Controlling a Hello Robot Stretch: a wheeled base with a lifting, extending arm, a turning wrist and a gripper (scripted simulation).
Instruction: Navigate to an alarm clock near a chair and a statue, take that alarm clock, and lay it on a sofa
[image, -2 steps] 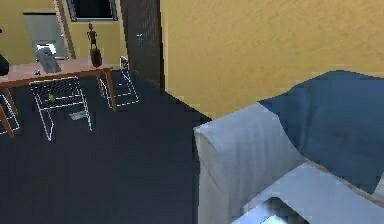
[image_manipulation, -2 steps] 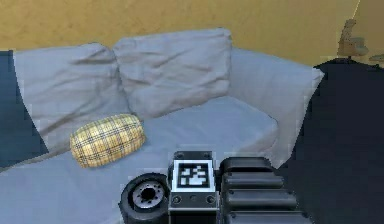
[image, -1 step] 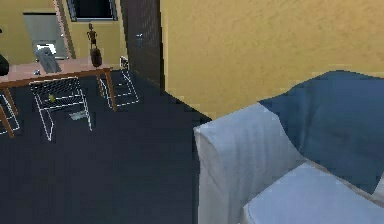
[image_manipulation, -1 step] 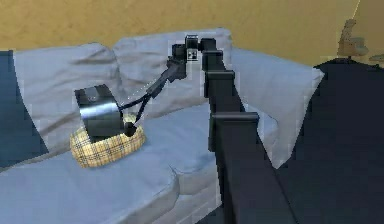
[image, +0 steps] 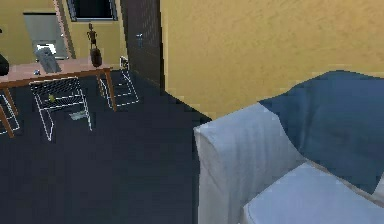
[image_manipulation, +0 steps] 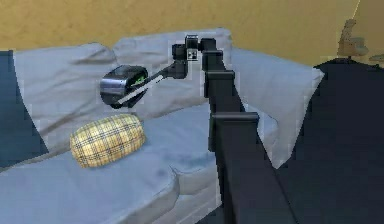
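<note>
On the sofa (image_manipulation: 50, 95), the plaid cushion (image_manipulation: 108, 140) lies left; just right, the small dark alarm clock (image_manipulation: 124, 78) meets your pincer (image_manipulation: 124, 98), grip state untellable. It's likely light, rigid and slick: hold its flat sides.

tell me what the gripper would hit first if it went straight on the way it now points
Probably the dark rounded object at the gripper fingertips; past it, the back cushion of the pale blue fabric sofa, though depth is unclear.
</note>
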